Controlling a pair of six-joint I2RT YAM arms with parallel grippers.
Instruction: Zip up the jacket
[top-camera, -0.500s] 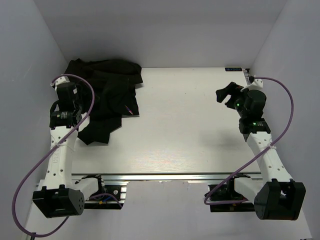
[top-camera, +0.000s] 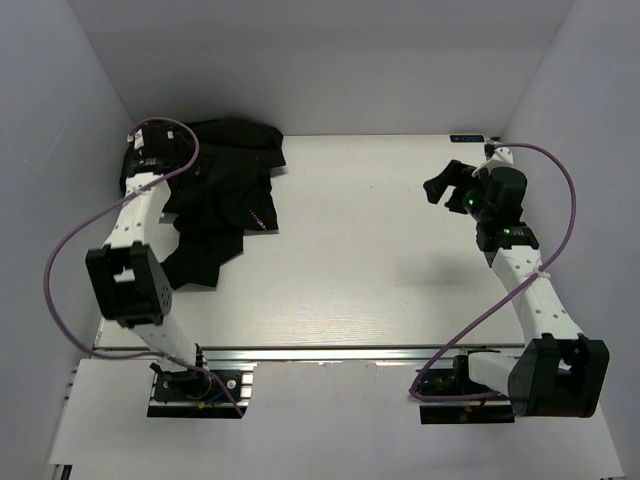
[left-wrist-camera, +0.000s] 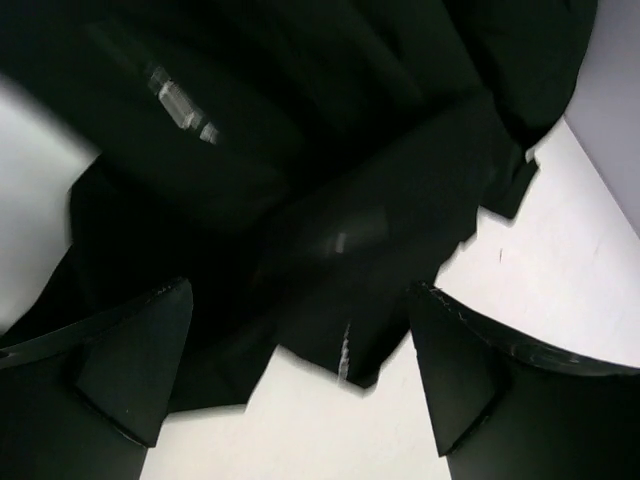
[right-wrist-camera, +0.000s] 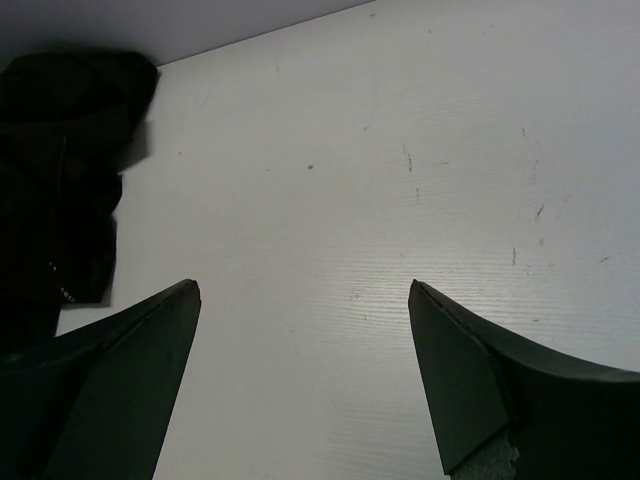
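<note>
The black jacket (top-camera: 222, 190) lies crumpled at the table's back left, with a small multicoloured dotted mark (top-camera: 258, 218) near its right edge. My left gripper (top-camera: 140, 168) hangs over the jacket's far left part. In the left wrist view it (left-wrist-camera: 300, 290) is open and empty well above the dark folds (left-wrist-camera: 300, 150), where a short pale strip (left-wrist-camera: 345, 355) shows at a hem. My right gripper (top-camera: 445, 185) is open and empty over bare table at the right. In the right wrist view it (right-wrist-camera: 302, 287) faces bare table, with the jacket (right-wrist-camera: 60, 170) far off at the left edge.
White walls close in the table at the back and on both sides. The table (top-camera: 380, 260) is white with an aluminium rail along its near edge (top-camera: 340, 352). Purple cables loop from both arms.
My left arm has reached back and slightly right, so its gripper now hangs over the jacket's far left part. My right gripper has moved slightly left and back.
</note>
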